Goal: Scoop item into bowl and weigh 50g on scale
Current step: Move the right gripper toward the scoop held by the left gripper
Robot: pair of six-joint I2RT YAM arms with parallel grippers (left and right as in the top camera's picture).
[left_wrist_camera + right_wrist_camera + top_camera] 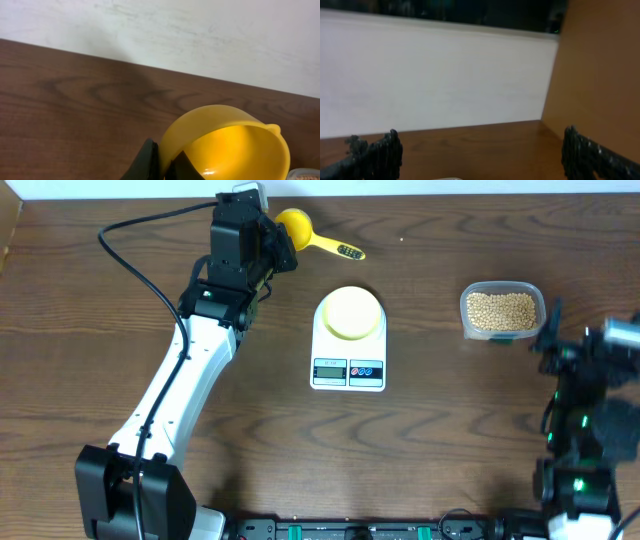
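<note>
Dark wood table (450,430), white wall beyond. Centre: scale (347,370) bearing bowl (350,312), display writing too small to read. Right: beans (501,310) in clear tub (465,308). Far edge, just left of centre: left gripper (163,161) pinching yellow scoop (230,145) wall. Right gripper (480,155) spread wide.

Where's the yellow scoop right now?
Overhead view: the yellow scoop is at the far edge of the table, left of centre, its cup wall between the fingers of the left gripper, behind and left of the scale.
</note>
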